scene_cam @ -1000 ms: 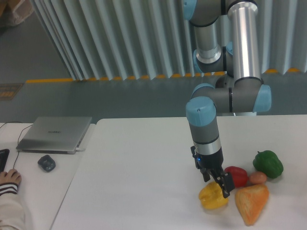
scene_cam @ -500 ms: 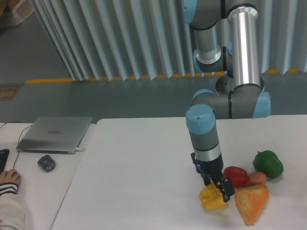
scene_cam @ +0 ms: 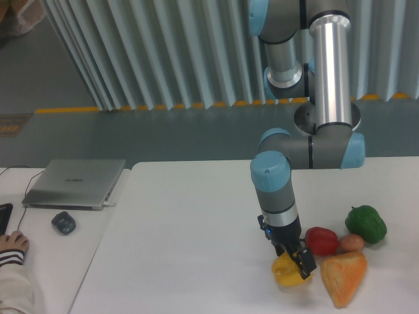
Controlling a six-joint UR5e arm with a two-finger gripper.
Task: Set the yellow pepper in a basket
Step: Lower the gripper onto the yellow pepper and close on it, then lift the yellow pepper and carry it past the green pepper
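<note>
One grey-and-blue robot arm [scene_cam: 283, 196] reaches down over the white surface [scene_cam: 196, 235], its black two-finger gripper [scene_cam: 298, 261] lowered onto the small glossy bright-yellow lobed bell pepper [scene_cam: 288, 271]; the dark fingers [scene_cam: 304, 263] sit against the top and right side of that pepper, but whether they are clamped on it or merely spread around it cannot be told from this view; the yellow pepper lies on the surface near the front edge, at the left end of a small cluster of toy produce; just beside it to the right lies an orange triangular wedge [scene_cam: 344, 278], its point toward the front; behind the wedge and close to the gripper sits a glossy red pepper [scene_cam: 322, 241], with a small round orange-brown piece [scene_cam: 351, 243] touching or nearly touching its right side; a dark green lobed pepper [scene_cam: 366, 224] sits farther right, near that small piece; well apart on the left, on a neighbouring pale surface, a closed silver laptop [scene_cam: 75, 183] lies flat with a dark grey computer mouse [scene_cam: 63, 223] just in front of it; at the left edge a person's hand [scene_cam: 11, 245] with a striped cuff rests near a dark flat device [scene_cam: 4, 217] that is cut off by the frame.
</note>
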